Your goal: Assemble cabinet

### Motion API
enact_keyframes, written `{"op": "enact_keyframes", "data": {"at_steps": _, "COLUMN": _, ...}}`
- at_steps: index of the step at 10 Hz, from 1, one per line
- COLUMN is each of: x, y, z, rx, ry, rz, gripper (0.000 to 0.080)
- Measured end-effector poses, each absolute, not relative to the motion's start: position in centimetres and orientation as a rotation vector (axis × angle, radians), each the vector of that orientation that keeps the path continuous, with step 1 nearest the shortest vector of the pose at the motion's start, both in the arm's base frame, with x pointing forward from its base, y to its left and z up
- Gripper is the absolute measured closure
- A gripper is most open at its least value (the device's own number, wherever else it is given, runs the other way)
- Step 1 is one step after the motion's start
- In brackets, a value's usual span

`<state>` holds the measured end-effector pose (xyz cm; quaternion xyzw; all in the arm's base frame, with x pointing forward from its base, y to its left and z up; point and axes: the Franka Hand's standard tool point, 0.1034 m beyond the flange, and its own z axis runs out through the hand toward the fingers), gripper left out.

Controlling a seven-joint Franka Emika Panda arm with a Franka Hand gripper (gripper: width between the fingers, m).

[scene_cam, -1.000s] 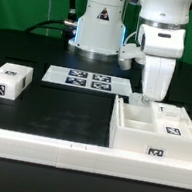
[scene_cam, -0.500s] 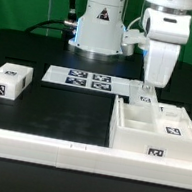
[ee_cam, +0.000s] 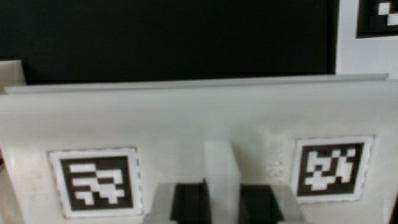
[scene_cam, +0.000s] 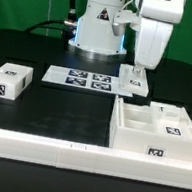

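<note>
The cabinet [scene_cam: 137,139], a large white open box with a tag on its front wall, stands at the exterior view's right. A small white tagged block [scene_cam: 172,119] lies inside it. My gripper [scene_cam: 136,74] is shut on a small white tagged piece [scene_cam: 134,84] and holds it in the air by the cabinet's back left corner, over the end of the marker board. In the wrist view this piece [ee_cam: 196,115] fills the frame with two tags. My gripper [ee_cam: 217,204] clamps a rib between them.
A white tagged block [scene_cam: 7,81] sits at the exterior view's left. The marker board [scene_cam: 78,79] lies at the middle back. A long white rail [scene_cam: 45,148] runs along the front. The robot's base [scene_cam: 99,29] stands behind.
My gripper has risen from the cabinet's back left corner and moved toward the exterior view's left, carrying the small white tagged piece with it.
</note>
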<state>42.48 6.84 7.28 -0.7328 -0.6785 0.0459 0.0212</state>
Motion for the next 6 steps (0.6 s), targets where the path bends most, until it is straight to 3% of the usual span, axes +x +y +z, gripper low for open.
{"op": "enact_keyframes", "data": {"at_steps": 6, "x": 45.0, "y": 6.9, "z": 7.2, "rx": -2.282, "ry": -2.084, "rz": 0.133, "gripper": 0.0731}}
